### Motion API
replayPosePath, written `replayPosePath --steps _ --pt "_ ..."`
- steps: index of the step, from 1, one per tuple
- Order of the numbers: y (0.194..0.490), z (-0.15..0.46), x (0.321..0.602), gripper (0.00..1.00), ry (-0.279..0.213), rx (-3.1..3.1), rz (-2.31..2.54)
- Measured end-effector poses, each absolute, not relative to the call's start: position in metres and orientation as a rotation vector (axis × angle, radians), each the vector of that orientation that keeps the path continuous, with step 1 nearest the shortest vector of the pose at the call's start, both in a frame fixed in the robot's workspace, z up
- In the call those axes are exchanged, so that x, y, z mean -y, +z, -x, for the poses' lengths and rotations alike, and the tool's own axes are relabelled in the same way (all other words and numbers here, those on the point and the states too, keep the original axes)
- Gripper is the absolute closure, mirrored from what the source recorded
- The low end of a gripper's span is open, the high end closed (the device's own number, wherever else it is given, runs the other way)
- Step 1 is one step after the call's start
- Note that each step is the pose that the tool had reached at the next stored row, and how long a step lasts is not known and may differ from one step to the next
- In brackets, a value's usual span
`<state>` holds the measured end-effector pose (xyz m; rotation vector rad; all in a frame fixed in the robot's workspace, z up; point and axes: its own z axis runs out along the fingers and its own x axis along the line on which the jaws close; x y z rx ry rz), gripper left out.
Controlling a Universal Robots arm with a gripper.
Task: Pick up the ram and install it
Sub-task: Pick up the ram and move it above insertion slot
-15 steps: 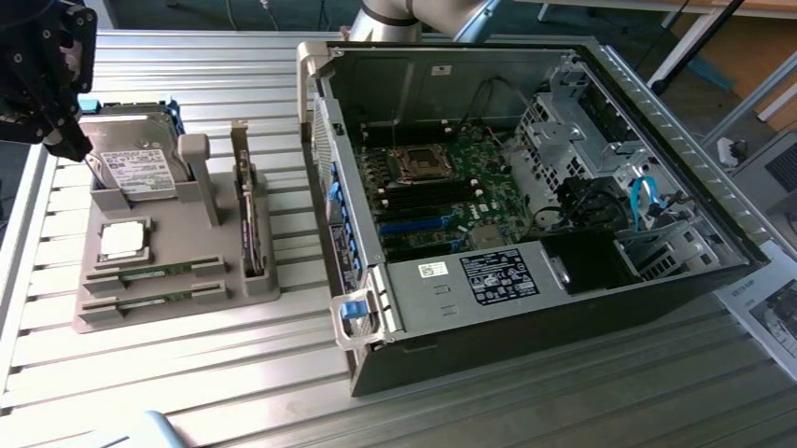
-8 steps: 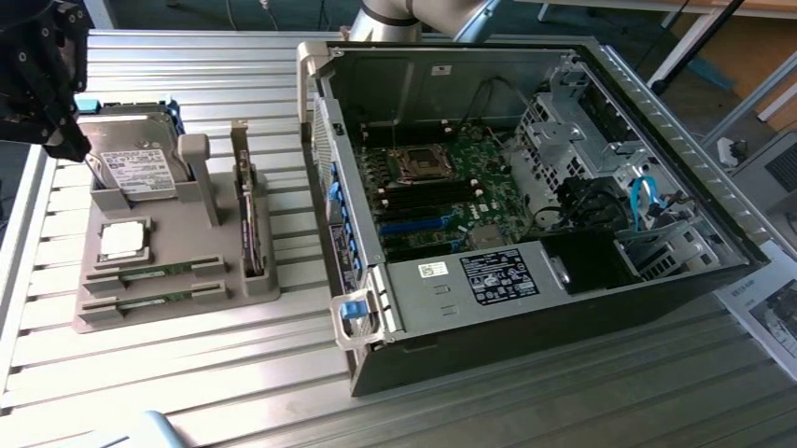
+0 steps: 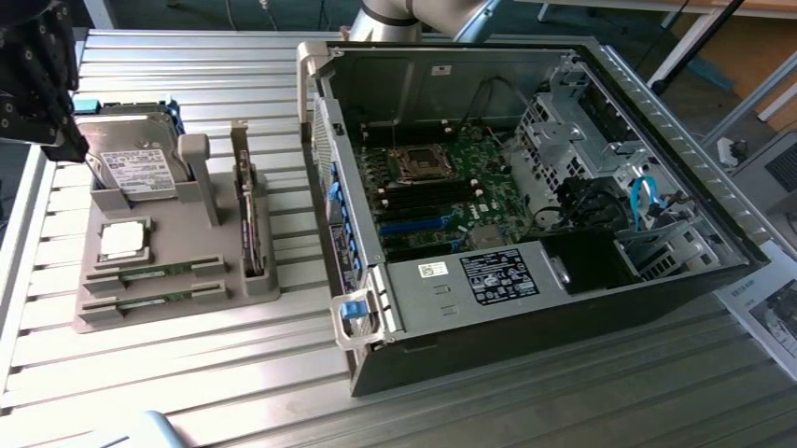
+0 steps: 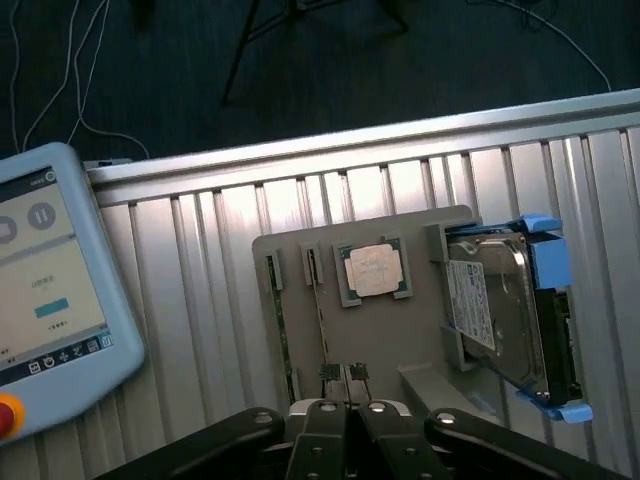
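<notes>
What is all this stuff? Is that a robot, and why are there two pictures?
Yes, it is a robot arm with a two-fingered gripper, a sort of hand. One picture comes from a camera off the arm; the other from a camera on the robot's wrist, looking down. On the metal table stand an open computer case and a grey holder. The holder carries a hard drive, a silver processor chip, an upright card and two ram sticks, thin green memory boards. The gripper is shut, holds nothing and hangs above the holder. A control tablet lies nearby.
</notes>
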<state>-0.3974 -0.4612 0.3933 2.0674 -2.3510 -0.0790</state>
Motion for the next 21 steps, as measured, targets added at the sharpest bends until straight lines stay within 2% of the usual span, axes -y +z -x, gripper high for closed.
replayPosePath --steps 21 --pt "0.3933 0.397 0.4612 0.89 -0.078 2.267 -2.156"
